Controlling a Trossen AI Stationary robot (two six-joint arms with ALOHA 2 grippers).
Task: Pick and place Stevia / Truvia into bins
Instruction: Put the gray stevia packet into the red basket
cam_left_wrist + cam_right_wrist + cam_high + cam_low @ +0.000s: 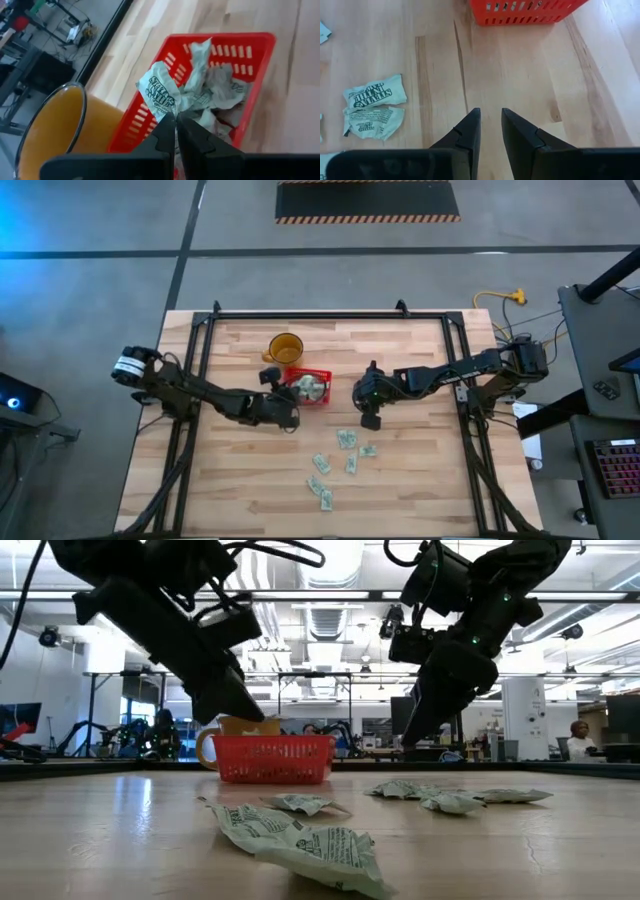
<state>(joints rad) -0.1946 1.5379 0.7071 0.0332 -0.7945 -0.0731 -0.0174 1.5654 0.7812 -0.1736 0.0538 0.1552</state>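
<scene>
Left gripper (176, 122) sits over the red basket (260, 85), fingers pinched together on the corner of one crumpled Stevia sachet (161, 92), which hangs just above the pile of sachets (220, 92) already inside the basket. Amber cup (47, 127) is right beside the basket, on the side away from the right arm; cup and basket look like they touch or nearly so. In the high view the left gripper (283, 402) is at the basket's (322, 374) edge, with the cup (285, 346) just beyond it toward the table's far side. Right gripper (490, 127) hovers over bare wood, fingers slightly apart with a narrow gap, nothing between them. Basket wall (530, 12) is ahead of its fingertips, well apart. Two flattened sachets (374, 92) lie off to one side of it, touching each other. From above, the right gripper (369, 418) is between the basket and the loose sachets (347, 440), which scatter from just beside it toward the table's (420, 480) near edge. Low view: basket (275, 758) rests on the table, several loose sachets (300, 840) in front of it.
</scene>
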